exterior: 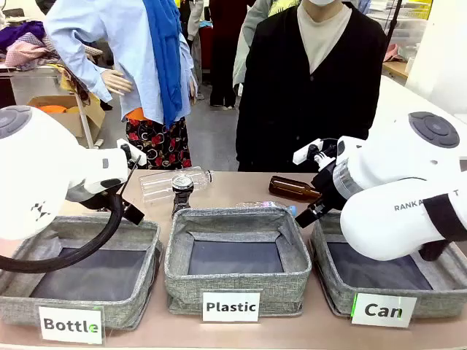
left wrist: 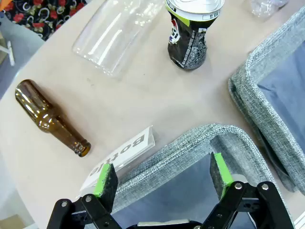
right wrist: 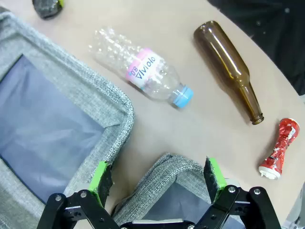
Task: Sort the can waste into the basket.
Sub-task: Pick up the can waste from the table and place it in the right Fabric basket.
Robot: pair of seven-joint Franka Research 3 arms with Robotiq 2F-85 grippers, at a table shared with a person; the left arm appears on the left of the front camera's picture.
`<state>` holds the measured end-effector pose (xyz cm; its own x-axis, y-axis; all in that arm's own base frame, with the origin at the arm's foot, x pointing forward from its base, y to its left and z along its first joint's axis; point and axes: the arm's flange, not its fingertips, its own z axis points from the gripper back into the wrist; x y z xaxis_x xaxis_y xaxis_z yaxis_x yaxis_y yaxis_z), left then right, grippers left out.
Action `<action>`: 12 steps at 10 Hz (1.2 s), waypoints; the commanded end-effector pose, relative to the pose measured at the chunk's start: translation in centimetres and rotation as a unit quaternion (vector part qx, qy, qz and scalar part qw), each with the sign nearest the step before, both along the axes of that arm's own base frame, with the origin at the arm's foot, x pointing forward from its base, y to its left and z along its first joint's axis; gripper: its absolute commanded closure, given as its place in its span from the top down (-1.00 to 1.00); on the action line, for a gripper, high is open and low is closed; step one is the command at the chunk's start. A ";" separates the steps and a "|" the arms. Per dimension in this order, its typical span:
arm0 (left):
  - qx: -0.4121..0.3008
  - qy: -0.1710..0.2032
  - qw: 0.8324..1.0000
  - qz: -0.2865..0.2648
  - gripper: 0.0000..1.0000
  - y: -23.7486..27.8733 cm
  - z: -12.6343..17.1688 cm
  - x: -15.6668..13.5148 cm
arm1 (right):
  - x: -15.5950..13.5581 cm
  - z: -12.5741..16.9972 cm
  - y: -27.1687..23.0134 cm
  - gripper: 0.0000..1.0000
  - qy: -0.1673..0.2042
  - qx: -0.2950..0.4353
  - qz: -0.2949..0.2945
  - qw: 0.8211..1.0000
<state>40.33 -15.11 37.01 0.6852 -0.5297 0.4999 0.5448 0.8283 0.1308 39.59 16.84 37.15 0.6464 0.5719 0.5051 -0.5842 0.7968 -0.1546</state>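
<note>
The black and silver can (exterior: 182, 191) stands upright on the table behind the "Plastic" basket; in the left wrist view this can (left wrist: 189, 40) is up ahead of my open left gripper (left wrist: 162, 174), which hovers over the "Bottle" basket's corner. The crushed red can (right wrist: 280, 148) lies on the table at the right of the right wrist view. My right gripper (right wrist: 157, 179) is open and empty above a corner of the "Can" basket (right wrist: 167, 167). That grey basket (exterior: 337, 288) stands at the front right with its white label (exterior: 383, 310).
The "Plastic" basket (exterior: 182, 281) sits in the middle and the "Bottle" basket (exterior: 142, 299) at the left. Brown bottles (right wrist: 228, 67) (left wrist: 50, 119), a clear bottle (left wrist: 116, 31) and a crumpled plastic bottle (right wrist: 143, 69) lie on the table. A person (exterior: 306, 80) stands at the far side.
</note>
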 end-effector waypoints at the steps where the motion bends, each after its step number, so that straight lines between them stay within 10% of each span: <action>1: 0.000 0.000 1.000 0.000 1.00 0.0 0.0 0.0 | 0.0 0.0 0.0 1.00 0.000 0.000 0.000 1.000; 12: 0.000 0.000 1.000 0.000 1.00 0.0 0.0 0.0 | 0.0 0.0 0.0 1.00 0.000 0.000 0.000 1.000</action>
